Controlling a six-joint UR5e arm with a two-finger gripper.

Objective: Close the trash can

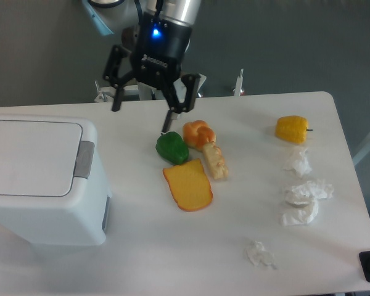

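Already Shut: Lid Down, Arm Clear

Evidently the trash can is sitting at the table's left edge, lid lying flat, so closing looks done. The gripper is hanging splayed and empty, apart from it, above the green pepper.

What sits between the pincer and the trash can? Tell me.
Nothing: only bare white table lies between the open pincer and the trash can, whose lid lies flat, in the fixed camera view.

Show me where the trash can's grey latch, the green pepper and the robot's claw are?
grey latch tab (83, 159), fixed camera view, middle of the tab.
green pepper (171, 148), fixed camera view, its top surface.
gripper (142, 114), fixed camera view, midway between its open fingertips.
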